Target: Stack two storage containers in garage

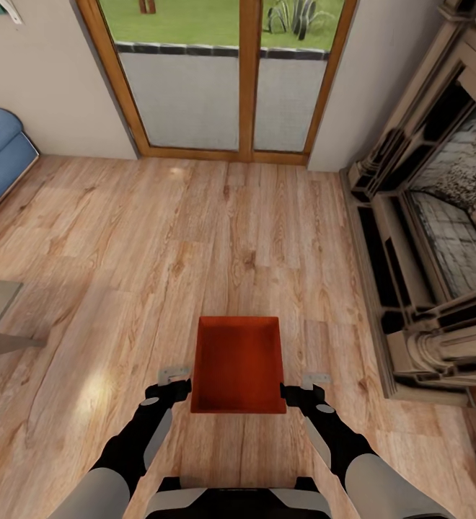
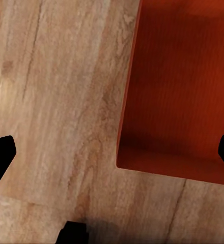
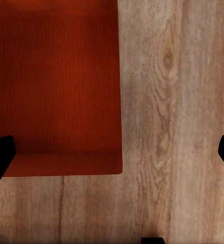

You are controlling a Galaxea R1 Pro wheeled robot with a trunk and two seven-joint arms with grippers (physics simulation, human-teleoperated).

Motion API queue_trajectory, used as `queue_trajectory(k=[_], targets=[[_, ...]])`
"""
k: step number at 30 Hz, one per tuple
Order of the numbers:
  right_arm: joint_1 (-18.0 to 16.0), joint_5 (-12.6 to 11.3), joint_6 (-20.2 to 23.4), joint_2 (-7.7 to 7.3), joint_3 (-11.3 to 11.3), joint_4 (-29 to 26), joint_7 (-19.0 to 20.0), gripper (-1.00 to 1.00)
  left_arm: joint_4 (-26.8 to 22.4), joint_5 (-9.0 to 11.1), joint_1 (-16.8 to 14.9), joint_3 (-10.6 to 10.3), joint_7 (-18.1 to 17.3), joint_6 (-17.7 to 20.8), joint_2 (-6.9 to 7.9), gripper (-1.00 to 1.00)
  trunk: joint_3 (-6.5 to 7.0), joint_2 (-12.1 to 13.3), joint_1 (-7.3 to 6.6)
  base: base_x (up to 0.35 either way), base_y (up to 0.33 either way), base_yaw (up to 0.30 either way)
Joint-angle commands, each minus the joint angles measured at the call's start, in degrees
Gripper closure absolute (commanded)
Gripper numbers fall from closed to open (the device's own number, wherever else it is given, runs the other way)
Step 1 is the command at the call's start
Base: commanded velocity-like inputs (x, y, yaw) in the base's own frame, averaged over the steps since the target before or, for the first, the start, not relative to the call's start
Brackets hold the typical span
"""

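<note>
**One bin between two hands, still in the living room**

An orange-red storage container (image 1: 239, 364) sits low in front of the robot, over the light wood plank floor (image 1: 195, 238), well short of the wood-framed glass doors (image 1: 220, 79) and to the left of the stone fireplace (image 1: 440, 238). From the head view alone I cannot tell whether it rests on the planks or is lifted off them. The left hand (image 1: 173, 376) stands just beside its near left corner and the right hand (image 1: 311, 380) just beside its near right corner.

In both wrist views the dark fingertips sit far apart at the frame edges, so each hand reads as spread wide. Whether any finger touches the bin wall is unclear.

The bin looks like a stiff, open-top box with low straight walls and a fine ribbed skin, probably light for its size. The ribbing should give some grip, yet smooth plastic pressed from two sides may slip if one arm eases off. The sensible hold seems to be the two long side walls near the near corners, pressed evenly from both sides and kept level.
</note>
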Motion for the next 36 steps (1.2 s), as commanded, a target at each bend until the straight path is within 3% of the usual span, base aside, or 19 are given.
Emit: queue_trajectory(k=[1,5,10,21,26,36], targets=[[-0.01,-0.39,0.08,-0.03,0.36,-0.04,-0.37,-1.00,-0.15,0.66,-0.02,-0.23,0.51,0.27,-0.03,-1.00,-0.03,-0.03,0.01,0.000,0.000,0.000],[-0.01,-0.39,0.13,-0.03,0.36,-0.04,-0.37,-1.00,-2.32,0.84,0.00,-0.02,0.57,0.44,-0.23,-1.00,-0.03,-0.03,0.01,0.000,0.000,0.000],[-0.01,-0.39,0.15,-0.03,0.37,-0.04,-0.35,-1.00,-4.49,0.97,0.00,-0.09,0.64,0.64,-0.31,-1.00,-0.93,-2.03,1.10,0.000,0.000,0.000],[-0.01,-0.64,0.09,-0.03,0.37,-0.04,-0.44,-1.00,-1.65,0.59,0.00,-0.18,1.68,0.93,-0.77,-1.00,-2.90,-6.45,3.52,0.000,0.000,0.000],[-0.01,-0.65,0.07,-0.03,0.37,-0.04,-0.45,-1.00,-0.79,0.37,-0.01,-0.18,3.52,0.63,-2.20,-1.00,-3.80,-8.45,4.62,0.000,0.000,0.000],[-0.01,-0.66,-0.07,-0.10,0.43,0.01,-0.39,-1.00,-0.79,0.21,0.00,-0.27,3.65,0.41,-2.39,-1.00,-5.60,-12.46,6.81,0.000,0.000,0.000]])
